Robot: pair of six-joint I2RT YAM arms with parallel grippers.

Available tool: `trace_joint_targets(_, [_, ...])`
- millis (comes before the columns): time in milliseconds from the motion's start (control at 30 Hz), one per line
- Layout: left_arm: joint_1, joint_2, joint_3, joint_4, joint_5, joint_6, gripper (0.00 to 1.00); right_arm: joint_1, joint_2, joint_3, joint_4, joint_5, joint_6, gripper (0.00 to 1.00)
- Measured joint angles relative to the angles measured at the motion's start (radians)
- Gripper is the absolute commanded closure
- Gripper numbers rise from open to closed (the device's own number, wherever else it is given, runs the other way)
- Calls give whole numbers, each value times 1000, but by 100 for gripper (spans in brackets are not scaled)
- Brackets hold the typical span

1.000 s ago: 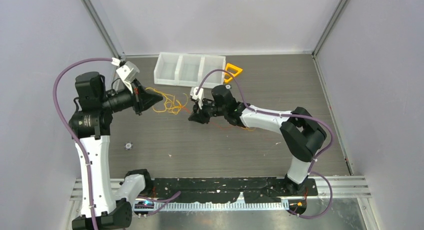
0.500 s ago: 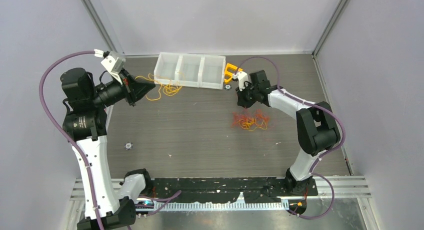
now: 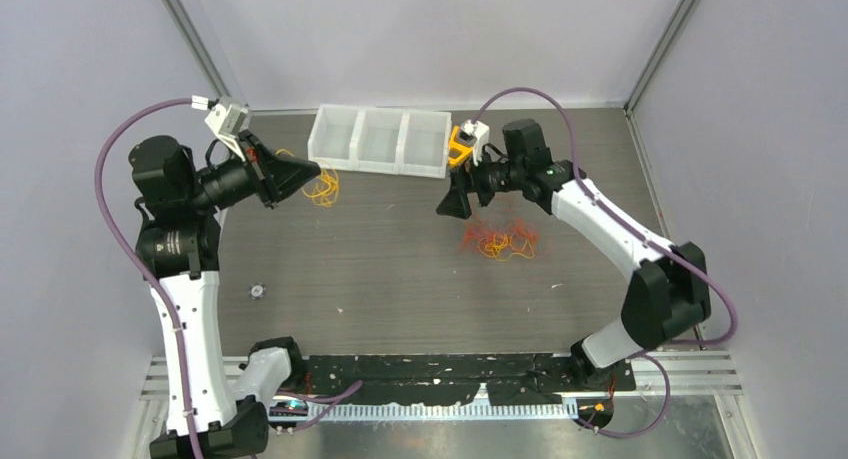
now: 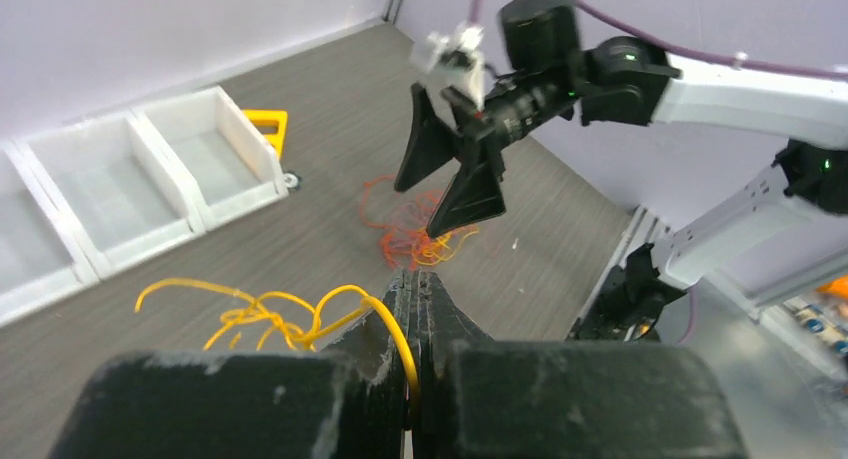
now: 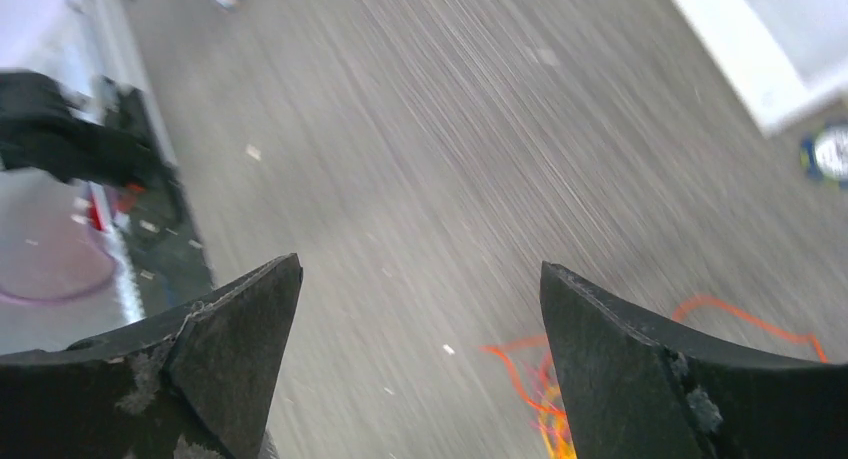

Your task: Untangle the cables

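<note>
Cables [image 4: 405, 237] split: yellow strands [image 3: 320, 186] upper left, red clump [image 3: 498, 241] right of centre.
Left gripper [image 3: 313, 168] pinches yellow; right gripper [image 3: 450, 203], spread wide near the clump, should next take one strand.

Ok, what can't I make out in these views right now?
Thin yellow wire strands: grip point hidden inside the shut left tool, left wrist view.
Red-orange wire clump: separate strands too small from the top; blurred and cut by the bottom edge, right wrist view.
Small dark round object: too small to identify, top view.
</note>
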Motion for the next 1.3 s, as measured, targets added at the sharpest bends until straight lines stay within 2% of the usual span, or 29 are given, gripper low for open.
trace_joint_targets(100, [-28,-16,-43,24,-38,-70,100,59,-91,14,107,-37,127,5])
trace_joint_targets(233, [-84,-28,-109,92,-82,-173,100,167,-103,65,280,-76,326,5])
trace_joint_targets(467, [-206,-22,-148,192,-132,-291,100,272,64,129,570,-101,676,5])
trace_joint_targets(700, [-245,-21,-179,298,-146,-382,100,342,211,143,698,-100,835,4])
trace_joint_targets(733, [-245,-19,-184,311,-148,-398,100,348,221,147,712,-100,842,13])
trace_joint_targets(767, [-245,-18,-187,323,-150,-408,100,353,229,151,724,-101,850,30])
trace_joint_targets(800, [-245,-15,-188,333,-150,-421,100,358,236,155,744,-101,856,41])
trace_joint_targets(833, [-245,-11,-188,345,-150,-430,100,360,241,158,764,-101,861,66])
trace_joint_targets(867, [-245,-9,-188,352,-150,-433,100,359,243,161,784,-100,872,76])
trace_joint_targets(900, [-245,-7,-187,353,-150,-435,100,357,244,163,801,-97,870,90])
trace_joint_targets(967, [-244,-3,-177,330,-154,-418,100,347,244,163,824,-92,882,94])
trace_joint_targets(1067, [-227,13,-119,222,-177,-343,100,313,230,137,850,-88,852,95])
trace_joint_targets(1167, [-178,64,-20,-9,-240,-185,100,261,140,57,856,-93,748,95])
trace_joint_targets(1300, [-163,124,90,-176,-296,4,100,178,30,-22,834,-101,624,95])
